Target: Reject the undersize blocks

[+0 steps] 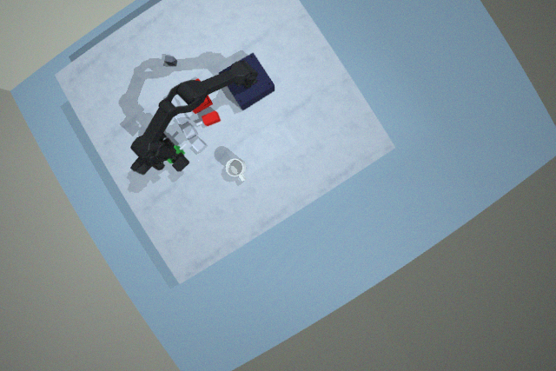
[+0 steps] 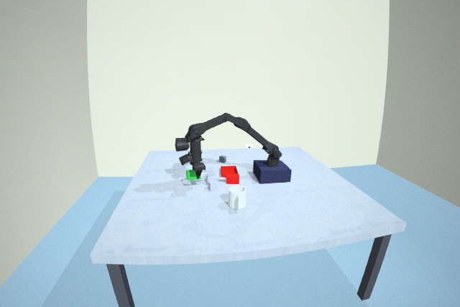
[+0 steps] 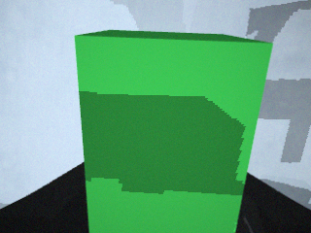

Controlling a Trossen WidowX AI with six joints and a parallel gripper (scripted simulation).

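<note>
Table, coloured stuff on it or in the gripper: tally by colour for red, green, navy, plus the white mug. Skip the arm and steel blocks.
Red: 2 (tray, separate block)
Green: 1 (gauge)
Navy: 1 (box)
White: 1 (mug)
Total: 5

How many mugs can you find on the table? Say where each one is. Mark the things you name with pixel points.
1. The white mug [image 1: 234,168] [image 2: 236,197] stands upright on the table, on the opposite side of the steel blocks from the small dark cube [image 1: 169,61] [image 2: 222,159]. No other shows, though the arm hides some table.
</note>
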